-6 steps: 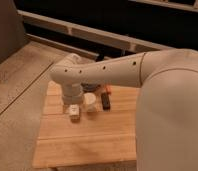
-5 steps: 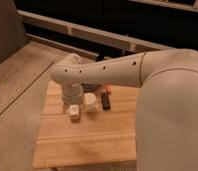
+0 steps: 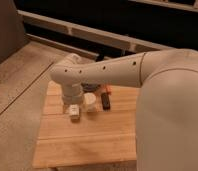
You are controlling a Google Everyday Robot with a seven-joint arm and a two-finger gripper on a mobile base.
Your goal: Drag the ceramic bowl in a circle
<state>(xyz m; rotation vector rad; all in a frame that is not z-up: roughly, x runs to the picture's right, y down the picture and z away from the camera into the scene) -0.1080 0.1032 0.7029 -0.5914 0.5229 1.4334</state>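
My arm reaches from the right across the wooden table (image 3: 92,140), with its wrist pointing down at the table's left middle. The gripper (image 3: 74,113) is at the pale end of the wrist, well above the table top, just left of a small white cup (image 3: 91,103). The ceramic bowl is mostly hidden behind the arm; only a dark sliver (image 3: 90,88) shows under the forearm, just behind the cup, and I cannot tell whether it is the bowl.
A dark oblong object (image 3: 106,102) with an orange piece (image 3: 107,91) behind it lies right of the cup. The table's left edge drops to a speckled floor (image 3: 17,95). A rail (image 3: 92,35) runs behind the table.
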